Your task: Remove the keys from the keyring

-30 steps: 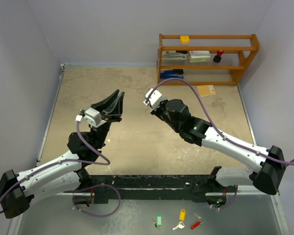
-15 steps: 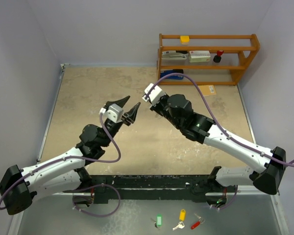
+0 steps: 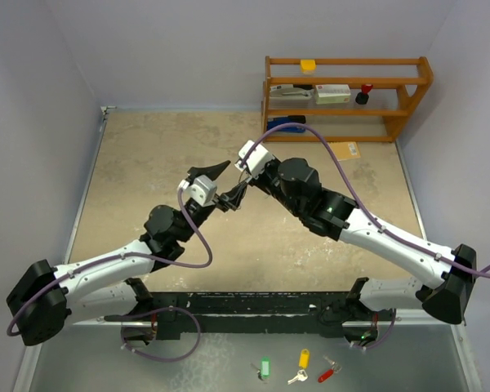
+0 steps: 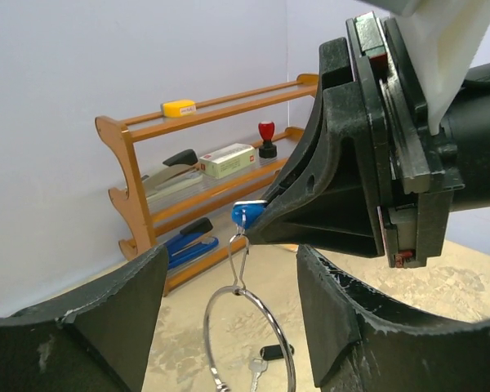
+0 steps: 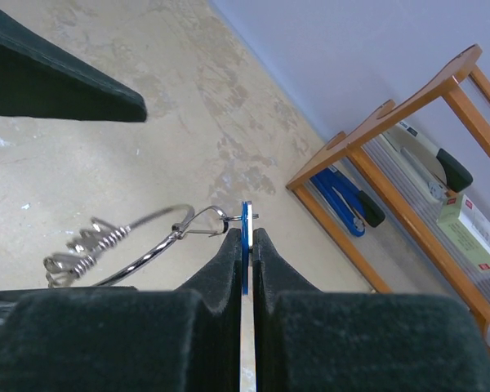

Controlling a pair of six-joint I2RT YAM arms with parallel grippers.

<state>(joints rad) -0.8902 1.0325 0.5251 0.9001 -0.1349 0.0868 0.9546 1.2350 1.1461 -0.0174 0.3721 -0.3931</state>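
Note:
My right gripper [image 5: 245, 233] is shut on the blue-headed key [image 5: 245, 214], held on edge above the table. A thin wire clip [image 4: 238, 260] hangs from the key's head [image 4: 247, 214] and carries the round silver keyring [image 4: 273, 326]. The keyring [image 5: 140, 262] has a coil of wire at its far end. My left gripper [image 4: 232, 255] is open, one finger on each side of the ring, touching nothing. A black-headed key [image 4: 277, 351] and a silver key [image 4: 256, 368] show through the ring; I cannot tell whether they hang on it. From above, the left gripper [image 3: 230, 181] meets the right gripper [image 3: 242, 193] at mid-table.
A wooden shelf [image 3: 347, 98] stands at the back right with a stapler, a box and a stamp on it, and a brown card [image 3: 343, 150] lies before it. Green [image 3: 265, 367], yellow [image 3: 304, 358] and red [image 3: 328, 374] tagged keys lie in front of the arm bases.
My left arm has swung right and forward up to the right gripper, and its jaws have opened wider around the hanging ring. The right gripper has stayed shut on the blue-headed key.

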